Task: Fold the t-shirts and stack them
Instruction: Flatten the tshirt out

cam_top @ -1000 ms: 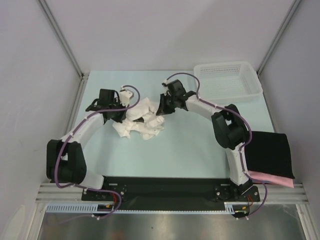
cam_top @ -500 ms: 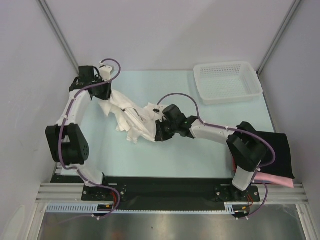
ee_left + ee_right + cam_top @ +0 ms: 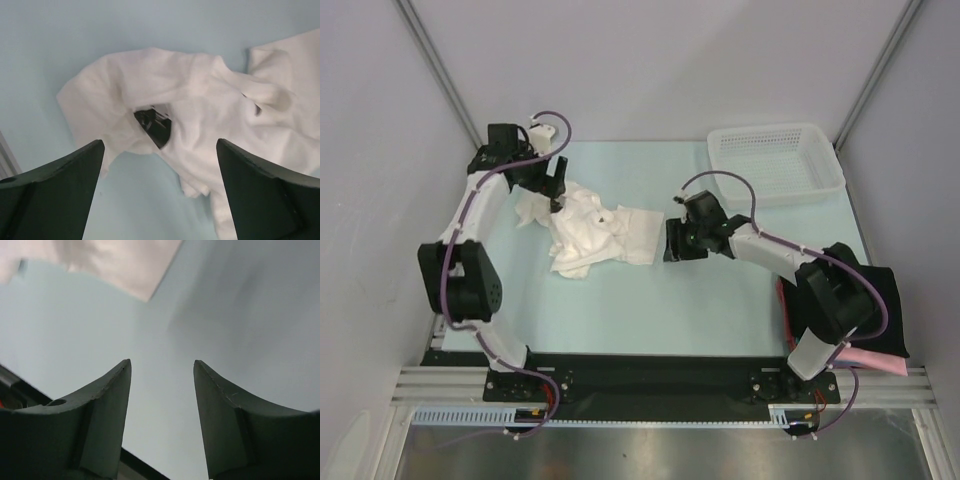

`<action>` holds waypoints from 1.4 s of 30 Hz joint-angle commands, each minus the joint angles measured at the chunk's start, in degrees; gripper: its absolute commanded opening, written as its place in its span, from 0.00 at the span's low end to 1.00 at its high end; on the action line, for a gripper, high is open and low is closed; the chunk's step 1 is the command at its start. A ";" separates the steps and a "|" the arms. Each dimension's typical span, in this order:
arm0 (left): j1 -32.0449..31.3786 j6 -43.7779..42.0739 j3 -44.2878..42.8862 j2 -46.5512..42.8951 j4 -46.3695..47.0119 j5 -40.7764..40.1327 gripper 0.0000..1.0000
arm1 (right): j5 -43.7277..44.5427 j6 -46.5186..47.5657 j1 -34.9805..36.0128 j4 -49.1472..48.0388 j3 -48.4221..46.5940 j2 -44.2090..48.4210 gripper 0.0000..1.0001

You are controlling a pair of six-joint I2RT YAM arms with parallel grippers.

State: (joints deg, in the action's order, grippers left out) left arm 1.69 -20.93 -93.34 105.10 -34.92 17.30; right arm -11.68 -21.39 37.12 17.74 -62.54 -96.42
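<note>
The white t-shirt (image 3: 592,232) lies crumpled on the pale blue table, left of centre, with one flat part reaching right. My left gripper (image 3: 558,188) hangs over its far left edge, jaws wide open and empty. In the left wrist view the white t-shirt (image 3: 200,100) spreads below the left gripper (image 3: 160,145). My right gripper (image 3: 671,241) sits just off the shirt's right edge, open and empty. The right wrist view shows the right gripper (image 3: 161,362) over bare table, with a corner of the white t-shirt (image 3: 115,260) at top left. A folded black t-shirt (image 3: 860,300) rests on a pink t-shirt (image 3: 868,362) at the right edge.
A white mesh basket (image 3: 775,165) stands at the back right. Grey walls and metal posts close in the table on the left, back and right. The arm bases sit on the black rail (image 3: 650,375) at the near edge.
Both grippers have opened and let go of the white t-shirt, which now lies lower and flatter. The right gripper has drawn back to the right, away from the cloth.
</note>
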 commanded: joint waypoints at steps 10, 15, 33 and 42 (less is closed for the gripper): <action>-0.81 -11.94 34.87 -34.15 -6.65 -1.91 0.79 | 11.50 9.16 -4.52 2.98 -29.28 -19.75 0.72; -1.25 -9.84 44.10 -35.14 -3.94 -4.55 0.96 | 15.11 14.96 -3.99 10.47 -42.47 -31.45 0.77; -10.22 -2.81 43.34 -18.27 12.50 -8.77 0.44 | 13.27 15.77 -3.11 10.04 -45.04 -38.05 0.06; -3.57 -6.92 31.24 -29.50 3.03 -16.86 0.00 | 13.70 11.36 -8.73 8.89 -40.11 -14.82 0.00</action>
State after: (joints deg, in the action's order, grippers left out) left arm -6.66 -24.99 -52.93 84.05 -28.51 3.99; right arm 0.58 -8.91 30.85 27.07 -101.95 -127.02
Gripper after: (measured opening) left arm 0.027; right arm 0.019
